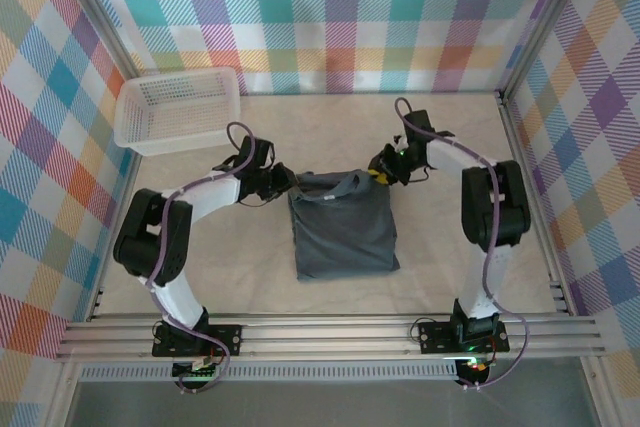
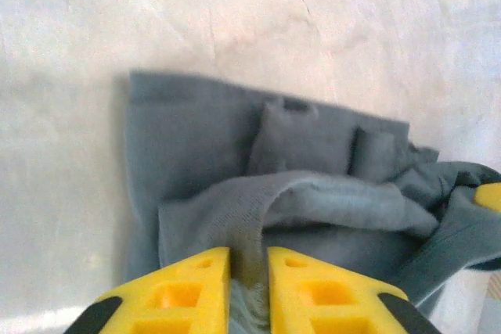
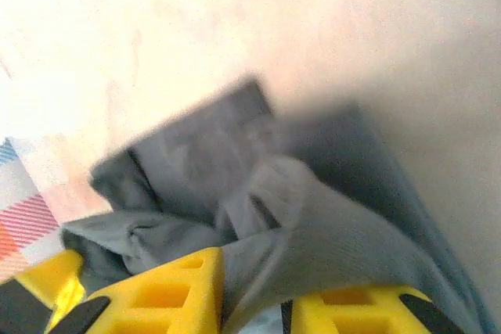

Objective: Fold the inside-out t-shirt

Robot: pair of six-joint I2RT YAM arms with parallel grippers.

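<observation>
left gripper [image 2: 249,291] pinches the t-shirt [image 1: 343,232] at its far left corner; right gripper [image 3: 254,307] pinches its far right corner.

**What you can't make out**

In the left wrist view, the bottom edge crops the yellow fingers of the left gripper [image 2: 249,263]. A hem of the inside-out t-shirt [image 2: 203,138] disappears between them, and its bunched end runs off the right side. The right wrist view is smeared throughout, so you get soft folds. Cloth there covers the inner finger edges of the right gripper [image 3: 254,291], again cropped at the bottom. From above, both sets of fingertips are too small and dark to read.
</observation>
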